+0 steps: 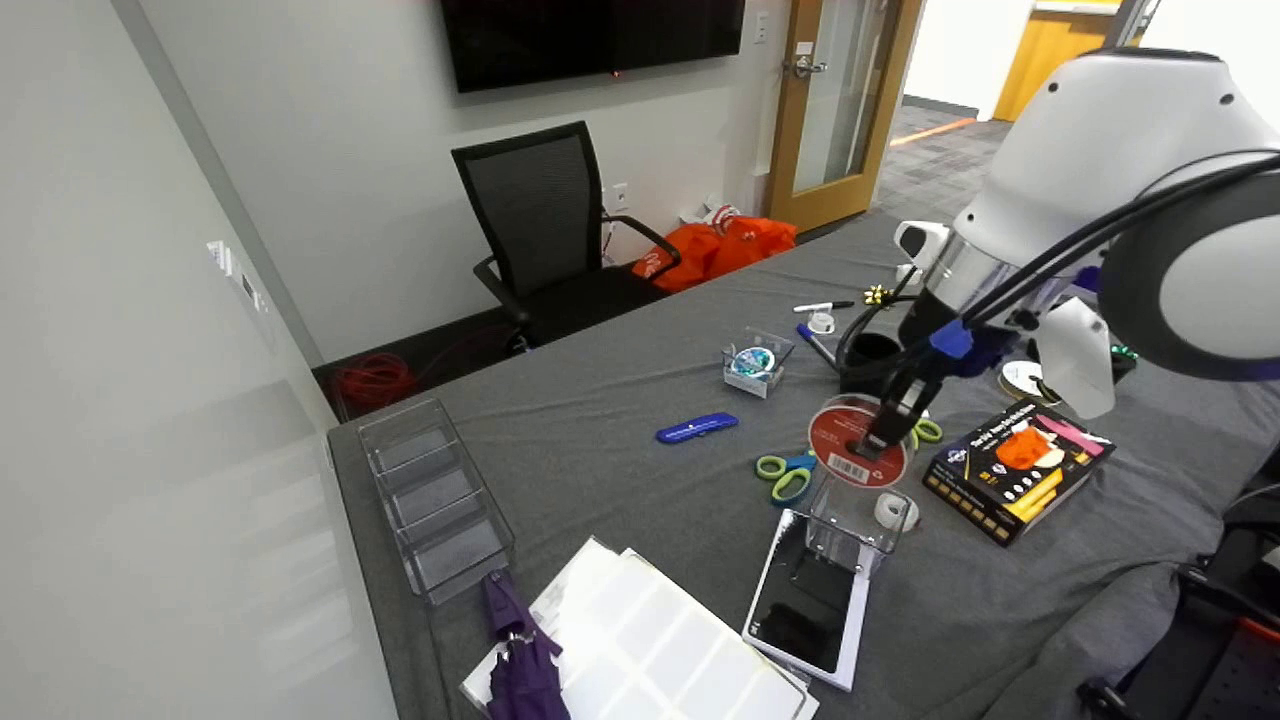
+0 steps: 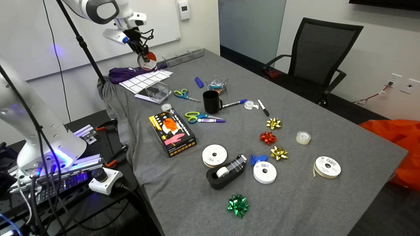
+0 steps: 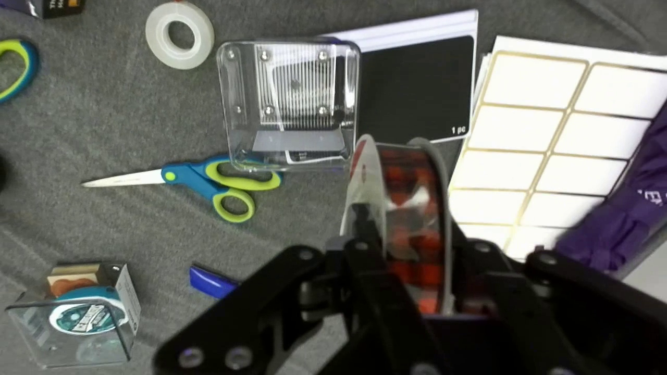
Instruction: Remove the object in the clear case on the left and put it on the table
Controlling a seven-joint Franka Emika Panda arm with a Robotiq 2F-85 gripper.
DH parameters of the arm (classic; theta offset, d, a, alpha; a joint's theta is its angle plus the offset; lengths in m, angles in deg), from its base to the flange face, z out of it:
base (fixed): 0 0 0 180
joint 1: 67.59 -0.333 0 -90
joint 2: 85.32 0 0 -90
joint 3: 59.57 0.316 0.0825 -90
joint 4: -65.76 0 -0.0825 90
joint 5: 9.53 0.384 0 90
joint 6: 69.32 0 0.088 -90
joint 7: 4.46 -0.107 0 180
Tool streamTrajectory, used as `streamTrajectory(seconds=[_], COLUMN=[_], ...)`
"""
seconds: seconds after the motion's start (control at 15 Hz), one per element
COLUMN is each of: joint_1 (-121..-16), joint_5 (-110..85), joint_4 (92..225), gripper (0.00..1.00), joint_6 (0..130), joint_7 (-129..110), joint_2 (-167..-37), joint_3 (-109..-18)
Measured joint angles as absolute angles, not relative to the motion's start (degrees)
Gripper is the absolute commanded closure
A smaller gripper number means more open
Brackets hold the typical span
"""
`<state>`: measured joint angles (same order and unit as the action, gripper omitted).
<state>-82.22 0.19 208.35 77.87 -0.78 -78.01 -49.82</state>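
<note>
Evidently the taking-out is done and the placing is in hand, for in an exterior view the red ribbon spool (image 1: 833, 430) hangs in the air in the gripper (image 1: 872, 445), with the clear case (image 1: 840, 548) lower down, resting partly on a black-and-white packet (image 1: 800, 612). I judge that the next move calls for a sideways carry past the case, then a slow descent to the table (image 1: 600, 490) before letting go. White label sheets (image 1: 650, 650) lie beside the packet, a second clear case (image 1: 748, 384) sits farther off, and a box with an orange picture (image 1: 1018, 475) lies to the side away from the sheets. In an exterior view the spool shows well apart from the case, and a black mug (image 2: 211, 102) stands upright between the box and the second case; a low swing that way might tip it. In the wrist view the fingers (image 3: 366, 224) are closed on the spool across its two rims, though the far contact is hidden. Scissors (image 3: 194, 179) lie with their handles just beside the clear case, and a white tape roll (image 3: 156, 35) and a purple fabric bundle (image 3: 609, 224) flank the area, so the touchdown should avoid these. Held on edge, the spool could roll once freed; turning it flat would be safer.
</note>
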Motion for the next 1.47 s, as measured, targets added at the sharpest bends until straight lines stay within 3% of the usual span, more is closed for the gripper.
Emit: streamTrajectory(seconds=[0.73,1.47], joint_1=[-74.7,-75.2], joint_5=[-14.3,-45.5], joint_4=[201.2,199.2], gripper=[0.93,0.93], joint_6=[77.0,75.4], joint_7=[-17.0,-39.6], joint_2=[-83.4,-96.0], joint_3=[-52.6,-57.6])
